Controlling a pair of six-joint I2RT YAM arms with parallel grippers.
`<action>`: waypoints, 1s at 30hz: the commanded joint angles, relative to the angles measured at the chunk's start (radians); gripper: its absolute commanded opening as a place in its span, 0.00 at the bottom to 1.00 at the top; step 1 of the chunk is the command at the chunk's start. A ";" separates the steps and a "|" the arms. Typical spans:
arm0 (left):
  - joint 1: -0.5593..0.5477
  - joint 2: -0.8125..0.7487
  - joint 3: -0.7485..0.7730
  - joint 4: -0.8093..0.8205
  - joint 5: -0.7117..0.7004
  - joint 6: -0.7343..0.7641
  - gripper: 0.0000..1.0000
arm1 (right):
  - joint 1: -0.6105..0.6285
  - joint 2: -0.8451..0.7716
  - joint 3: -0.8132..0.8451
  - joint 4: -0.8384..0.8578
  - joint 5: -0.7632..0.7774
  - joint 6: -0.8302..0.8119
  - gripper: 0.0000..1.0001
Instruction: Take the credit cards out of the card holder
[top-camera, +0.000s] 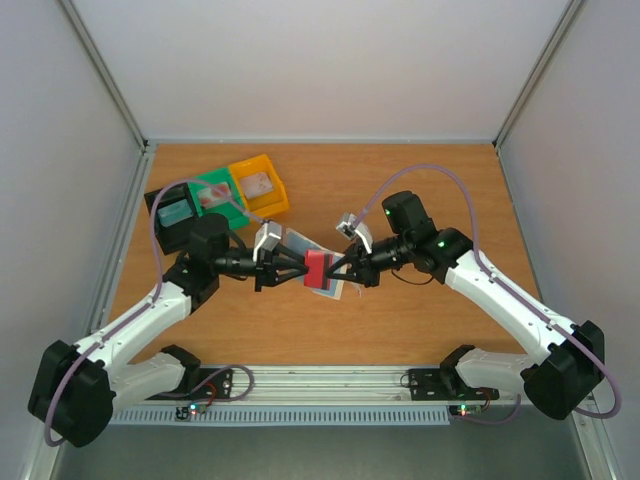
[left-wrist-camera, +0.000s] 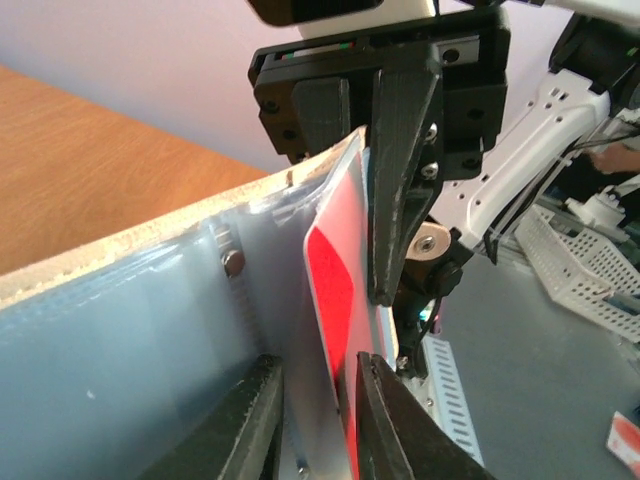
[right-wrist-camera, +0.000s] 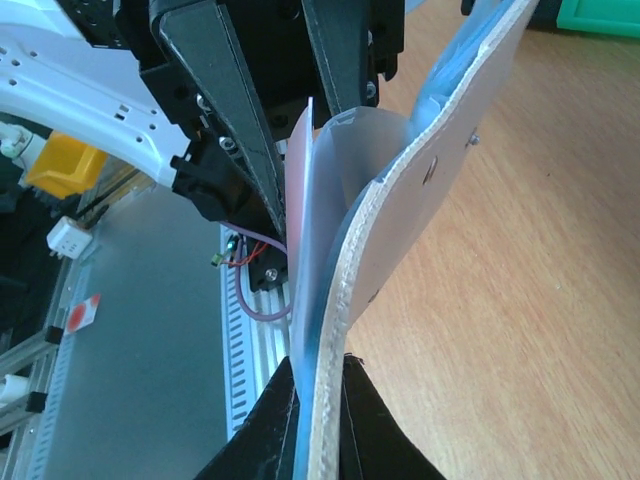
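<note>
- At about ten o'clock on the table (top-camera: 420, 180) stand a black bin (top-camera: 172, 215), a green bin (top-camera: 218, 192) and a yellow bin (top-camera: 260, 185), well apart from the work.
- The left gripper (top-camera: 298, 268) reaches in from nine o'clock. Its fingers stand narrowly apart on either side of the red card (top-camera: 317, 268), and the gap looks wider than the card, so I judge it a loose straddle and not a firm pinch.
- The red card sits near the table's centre, lifted off the wood and partly out of its pocket. One long edge is tucked against the pale plastic.
- The card holder (right-wrist-camera: 440, 170) hangs between the two grippers, opened out and bowed into a curve. Its free flap leans toward eleven o'clock.
- I cannot make out a second card for certain.
- The right gripper (top-camera: 342, 270) comes in from three o'clock and is clamped tight on the holder's edge, facing the left gripper's fingers.
- Handling, as I judge it:
  - The card is light, stiff and slick, so it is best pinched flat on both faces at its exposed end and drawn straight along the pocket.
  - The holder is soft and floppy and will buckle or follow the card unless it is held close to the pocket mouth.
</note>
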 joint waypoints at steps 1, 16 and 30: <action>-0.012 0.016 -0.001 0.080 0.000 -0.010 0.11 | 0.000 -0.003 0.042 0.007 -0.054 -0.025 0.01; 0.024 -0.020 0.000 0.030 0.022 -0.014 0.00 | -0.036 -0.038 -0.009 -0.007 -0.026 -0.028 0.18; 0.069 -0.030 0.014 -0.059 0.065 0.029 0.00 | -0.064 -0.067 -0.018 -0.026 -0.025 -0.029 0.01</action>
